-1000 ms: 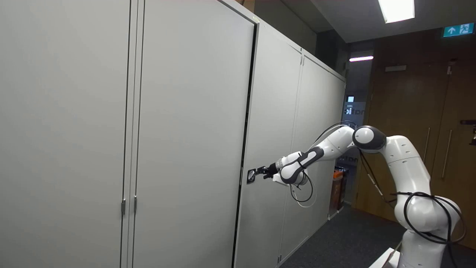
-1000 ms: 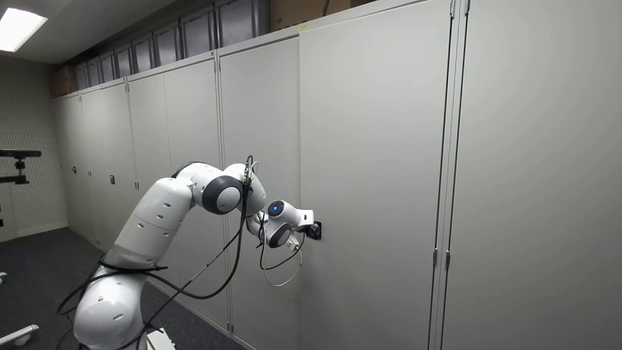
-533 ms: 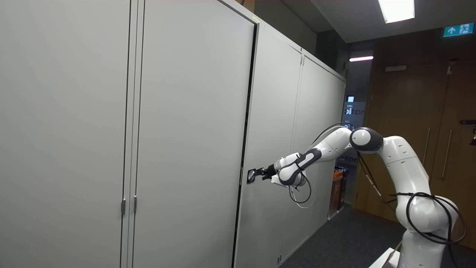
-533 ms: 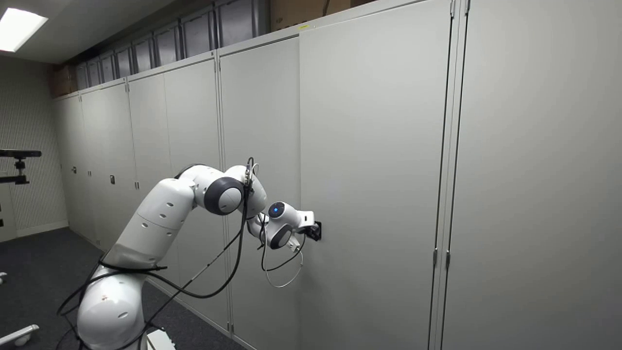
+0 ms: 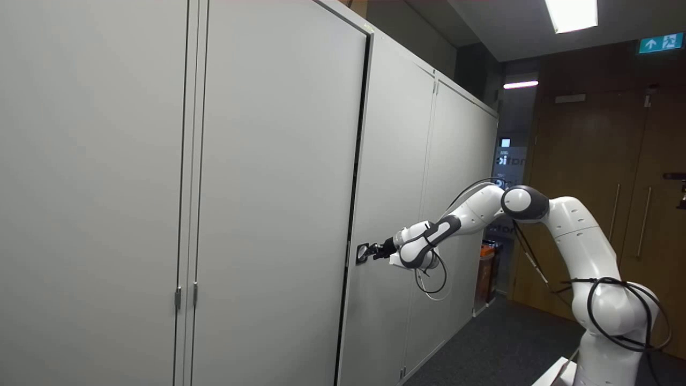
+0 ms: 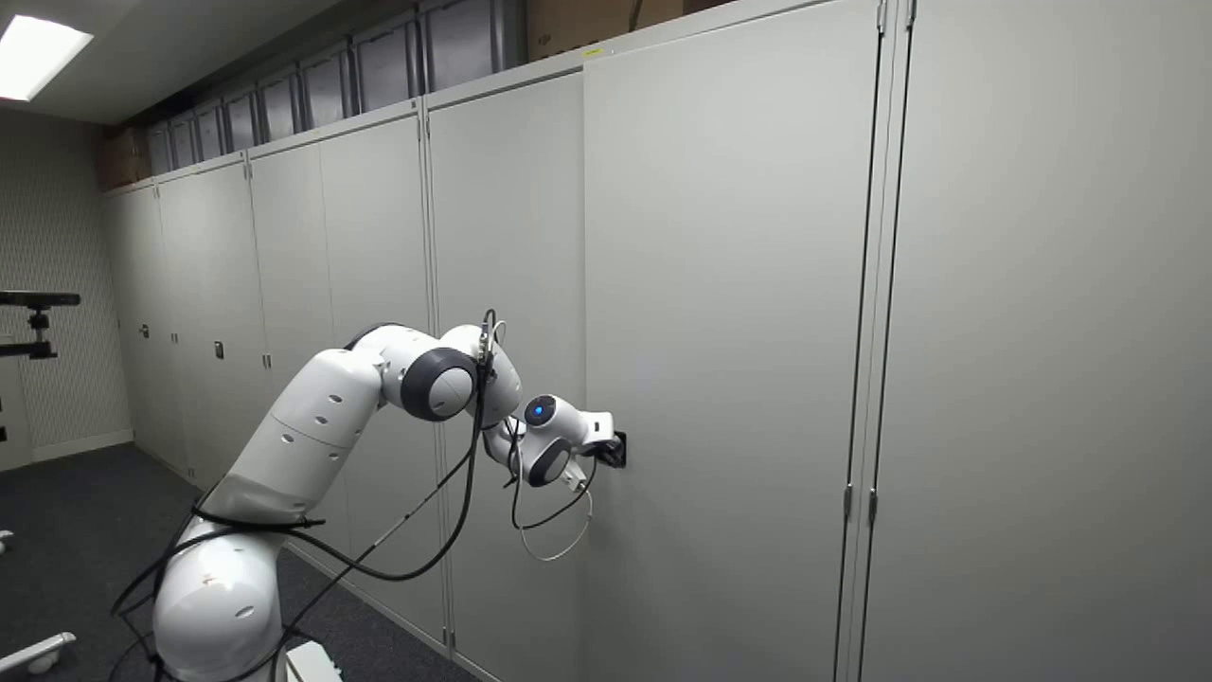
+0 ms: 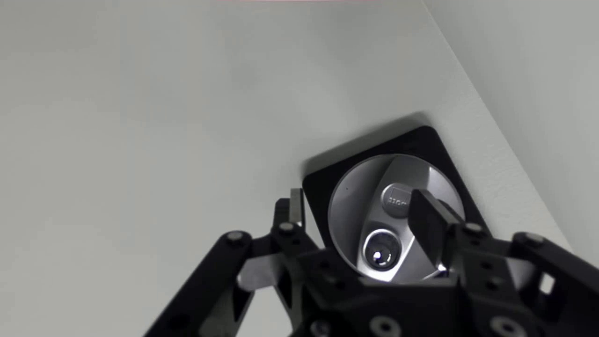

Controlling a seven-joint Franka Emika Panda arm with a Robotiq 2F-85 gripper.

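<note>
My gripper [image 7: 358, 203] faces a silver round handle [image 7: 386, 222] set in a black square plate [image 7: 317, 187] on a grey cabinet door [image 7: 164, 140]. Its jaws stand partly apart. In the wrist view the left finger [image 7: 295, 206] lies just outside the plate's edge, and the right finger [image 7: 425, 220] overlaps the handle's right part. A lock cylinder [image 7: 383, 250] shows between them. Whether either finger touches the handle, I cannot tell. In both exterior views the gripper [image 5: 373, 249] is right at the handle plate [image 6: 620, 451].
A dark gap [image 5: 353, 198] runs down along the handle door's edge. The neighbouring cabinet door [image 5: 278, 187] stands beside it. Black cables [image 6: 464, 493] hang from the arm. Grey crates [image 6: 383, 66] line the cabinet top, and an orange-lidded bin [image 5: 485, 262] stands beyond the cabinets.
The arm has sunk a little and come slightly nearer the handle door's edge, its elbow shifting with it. My jaws have narrowed. The cabinet doors look unmoved.
</note>
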